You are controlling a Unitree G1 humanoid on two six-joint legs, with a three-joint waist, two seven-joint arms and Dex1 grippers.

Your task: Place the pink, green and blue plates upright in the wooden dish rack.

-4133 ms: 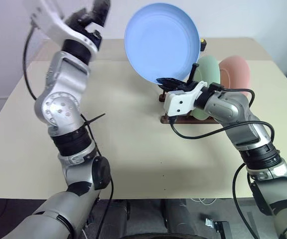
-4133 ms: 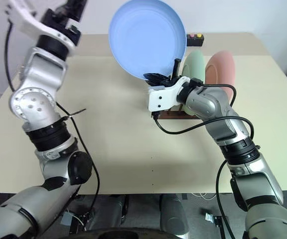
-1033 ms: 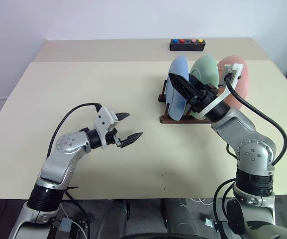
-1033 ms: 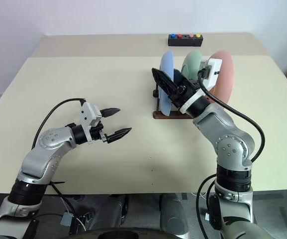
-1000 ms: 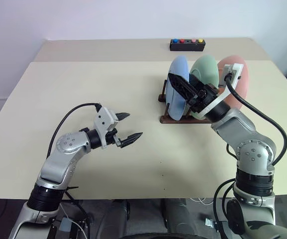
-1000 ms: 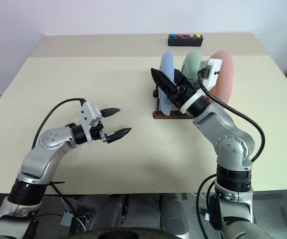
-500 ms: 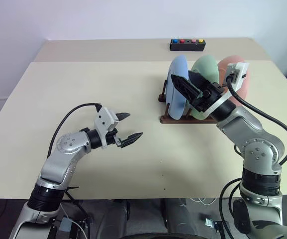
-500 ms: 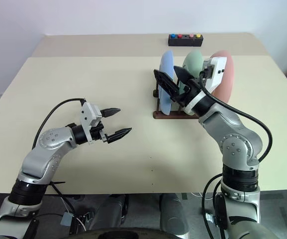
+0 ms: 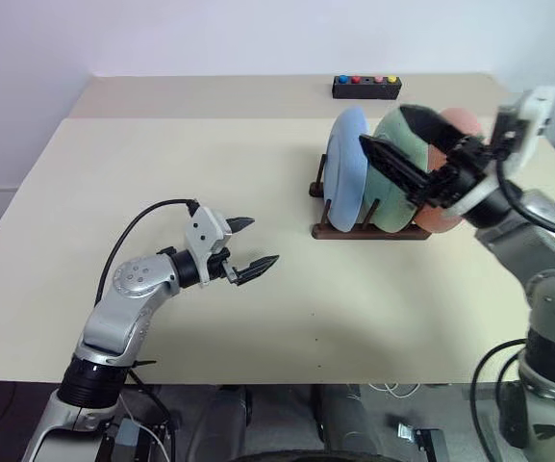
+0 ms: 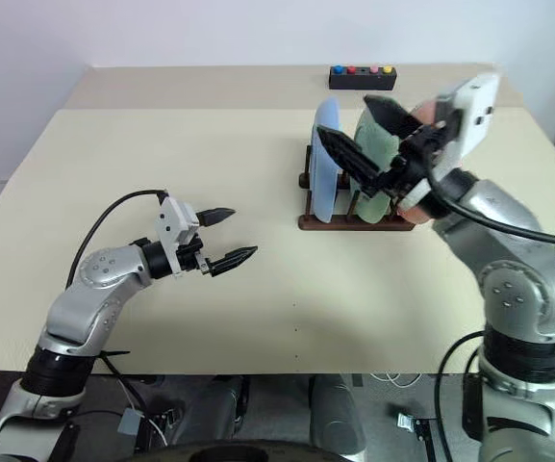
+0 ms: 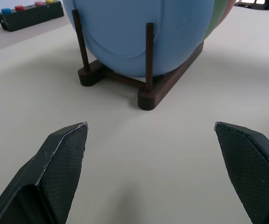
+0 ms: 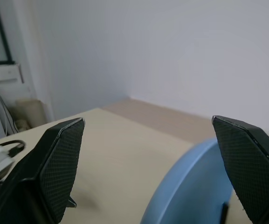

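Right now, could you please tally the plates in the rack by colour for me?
Blue plate: 1
Green plate: 1
Pink plate: 1
Total: 3, all upright in the wooden dish rack.

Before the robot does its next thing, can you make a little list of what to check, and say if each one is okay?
1. Blue plate upright in the wooden dish rack: ok.
2. Green plate upright in the rack: ok.
3. Pink plate seated in the rack: cannot tell, the right gripper covers its base.
4. Right gripper open and holding nothing: ok.
5. Left gripper open, holding nothing, over bare table: ok.
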